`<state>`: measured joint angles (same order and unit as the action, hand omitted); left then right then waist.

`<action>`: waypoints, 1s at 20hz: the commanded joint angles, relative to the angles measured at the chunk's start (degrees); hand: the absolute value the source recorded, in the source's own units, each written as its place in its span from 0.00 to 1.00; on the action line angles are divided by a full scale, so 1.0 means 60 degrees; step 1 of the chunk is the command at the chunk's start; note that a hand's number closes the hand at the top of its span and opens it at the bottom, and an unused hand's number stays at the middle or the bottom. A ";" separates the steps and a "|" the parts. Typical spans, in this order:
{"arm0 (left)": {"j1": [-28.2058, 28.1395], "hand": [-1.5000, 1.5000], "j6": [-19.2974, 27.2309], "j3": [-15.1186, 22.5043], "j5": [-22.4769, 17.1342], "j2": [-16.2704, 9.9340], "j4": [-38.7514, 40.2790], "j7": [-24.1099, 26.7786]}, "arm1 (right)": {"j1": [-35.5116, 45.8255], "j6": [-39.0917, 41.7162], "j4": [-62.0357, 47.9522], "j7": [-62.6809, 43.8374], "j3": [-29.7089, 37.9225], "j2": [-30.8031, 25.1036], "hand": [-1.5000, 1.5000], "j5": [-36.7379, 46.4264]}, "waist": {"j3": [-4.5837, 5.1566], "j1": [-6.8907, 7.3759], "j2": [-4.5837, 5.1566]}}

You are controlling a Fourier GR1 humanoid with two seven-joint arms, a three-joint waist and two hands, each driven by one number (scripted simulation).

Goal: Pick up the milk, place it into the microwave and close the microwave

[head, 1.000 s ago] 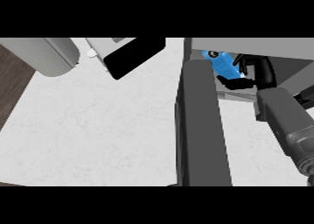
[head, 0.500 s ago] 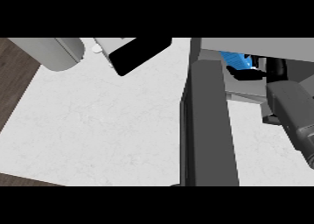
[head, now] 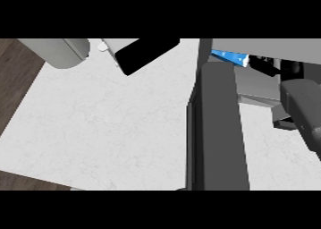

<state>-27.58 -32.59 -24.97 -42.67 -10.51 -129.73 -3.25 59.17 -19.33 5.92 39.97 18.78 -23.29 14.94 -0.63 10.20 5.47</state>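
The milk [head: 229,57] is a blue carton, only partly visible at the mouth of the microwave [head: 281,44] at the upper right. My right hand [head: 268,66] is just to its right, inside the opening, with its fingers curled against the carton. The grey right forearm [head: 308,112] comes in from the right edge. The microwave door [head: 215,129] stands open and shows edge-on as a dark grey slab running down the picture. A white appliance with a black face is at the top, left of the door.
The white marbled counter [head: 103,125] spreads to the left of the door. Dark wooden floor [head: 7,76] shows past its left edge. A grey rounded object stands at the top left corner.
The right hand has carried the milk up and to the right, deeper into the microwave's opening, so less of the carton shows. The left hand has stayed out of view.
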 commanded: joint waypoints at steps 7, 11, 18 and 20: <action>0.0287 0.00 0.0051 -0.0079 0.0244 -0.0196 0.0067 -0.0071 | 0.0089 -0.0001 -0.0118 -0.0092 0.0030 -0.0283 1.00 0.0047 | -0.0014 0.0199 0.0087; 0.0297 0.00 0.0032 -0.0118 0.0334 -0.0238 0.0124 -0.0089 | 0.0203 0.0122 -0.0145 -0.0237 0.0086 -0.0549 1.00 0.0016 | -0.0015 0.0291 0.0124; 0.0580 0.00 0.0051 -0.0137 0.0450 -0.0349 0.0263 -0.0068 | -0.0043 -0.1593 -0.0313 -0.0564 -0.0495 -0.0930 1.00 0.0731 | 0.0079 0.0377 0.0253; 0.0595 0.00 0.0051 -0.0030 0.0574 -0.0296 0.0377 -0.0110 | 0.0636 0.0301 0.0050 -0.0080 0.0505 -0.0072 0.00 -0.0401 | -0.0029 0.0319 0.0056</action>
<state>-24.36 -32.20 -25.74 -40.05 -12.51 -128.01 -3.80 60.80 -20.51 5.40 39.04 19.85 -25.45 14.65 -0.72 12.09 6.43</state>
